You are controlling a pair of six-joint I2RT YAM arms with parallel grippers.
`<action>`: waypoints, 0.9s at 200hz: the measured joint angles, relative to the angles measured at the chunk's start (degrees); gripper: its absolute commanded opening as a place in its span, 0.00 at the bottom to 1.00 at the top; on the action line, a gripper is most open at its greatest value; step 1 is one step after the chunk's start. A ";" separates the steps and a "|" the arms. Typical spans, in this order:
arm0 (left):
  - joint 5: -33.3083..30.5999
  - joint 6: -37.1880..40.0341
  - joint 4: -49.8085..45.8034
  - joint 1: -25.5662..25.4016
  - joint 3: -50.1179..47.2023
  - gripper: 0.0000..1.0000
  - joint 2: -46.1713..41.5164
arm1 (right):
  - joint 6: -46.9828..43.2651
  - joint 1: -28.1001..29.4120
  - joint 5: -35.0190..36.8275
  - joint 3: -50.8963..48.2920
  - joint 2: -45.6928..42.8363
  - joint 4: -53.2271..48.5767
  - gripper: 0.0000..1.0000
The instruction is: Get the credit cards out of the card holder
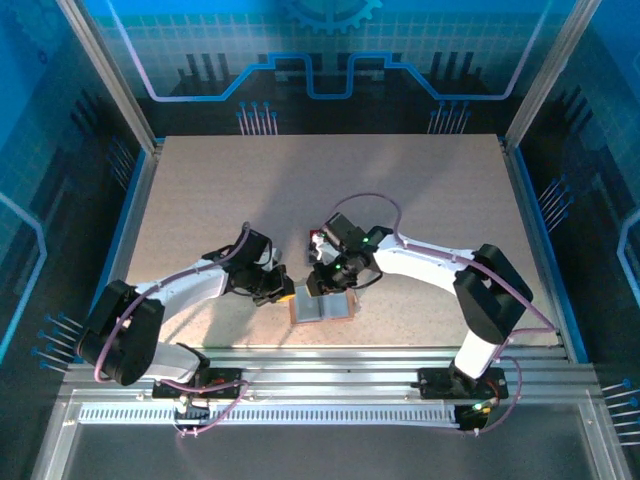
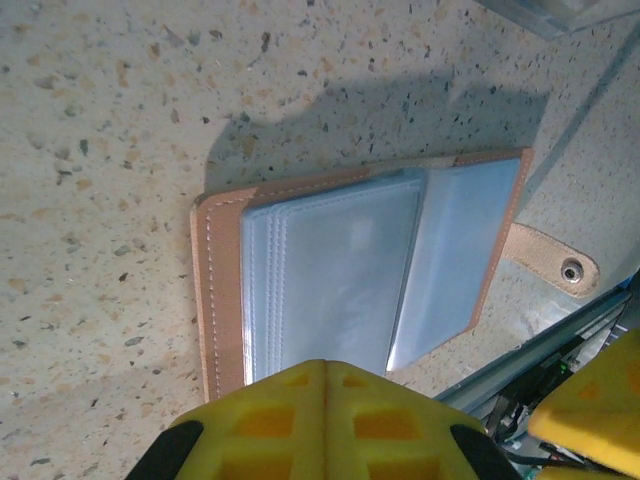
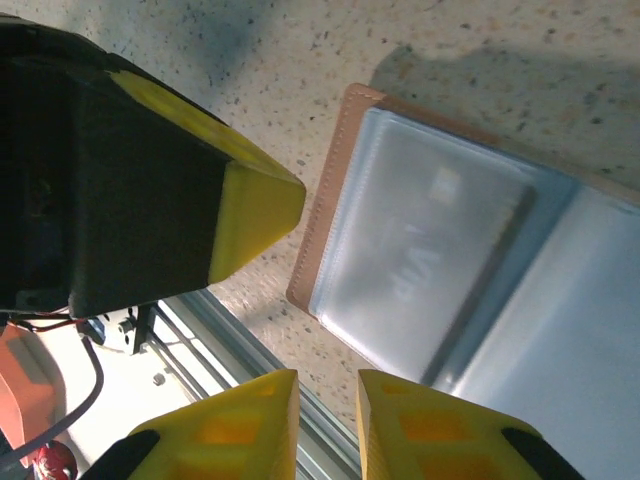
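The card holder [image 1: 325, 310] lies open on the table near its front edge, salmon-pink rim up and pale blue-grey pockets [image 2: 330, 280] showing. A silver-grey credit card [image 3: 425, 262] with faint lettering sits inside a clear pocket. My left gripper [image 2: 325, 368] is shut with nothing between its fingers, its tip at the holder's back left corner. My right gripper [image 3: 328, 388] hovers over the holder's back edge, slightly open, with a narrow empty gap between the pads. The left gripper's yellow finger [image 3: 250, 205] hangs close beside it.
The holder's snap strap [image 2: 552, 262] lies flat on the table at one side. A clear plastic tray [image 2: 560, 12] stands just behind, with something red [image 1: 314, 238] by it, partly hidden by the right arm. The metal rail [image 1: 330, 365] runs along the front edge.
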 measured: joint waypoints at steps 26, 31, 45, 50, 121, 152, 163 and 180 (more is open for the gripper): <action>-0.92 -0.42 0.11 0.09 -0.63 0.05 -1.64 | 1.79 1.16 -0.48 0.00 1.88 1.99 0.22; -0.98 -0.48 0.24 0.17 -0.74 0.05 -1.88 | 2.01 1.38 -0.50 0.02 2.34 2.32 0.22; -1.20 -0.87 0.46 0.48 -1.01 0.05 -2.23 | 2.47 1.84 -0.50 0.07 3.56 2.71 0.22; -1.25 -1.05 0.68 0.63 -1.20 0.05 -2.34 | 2.67 1.99 -0.48 0.09 3.89 2.75 0.22; -1.40 -1.31 0.96 2.82 -3.06 0.03 -3.76 | 3.74 3.76 -0.46 2.08 7.48 2.97 0.22; -1.36 -1.29 1.07 2.80 -3.06 0.01 -3.76 | 3.93 4.33 -0.33 2.89 8.98 2.91 0.22; -1.22 -1.29 1.18 2.82 -3.06 0.01 -3.76 | 3.93 4.46 -0.20 3.17 9.64 2.86 0.22; -1.09 -1.29 1.18 2.82 -3.06 0.01 -3.76 | 3.93 4.70 0.15 3.39 10.47 2.71 0.22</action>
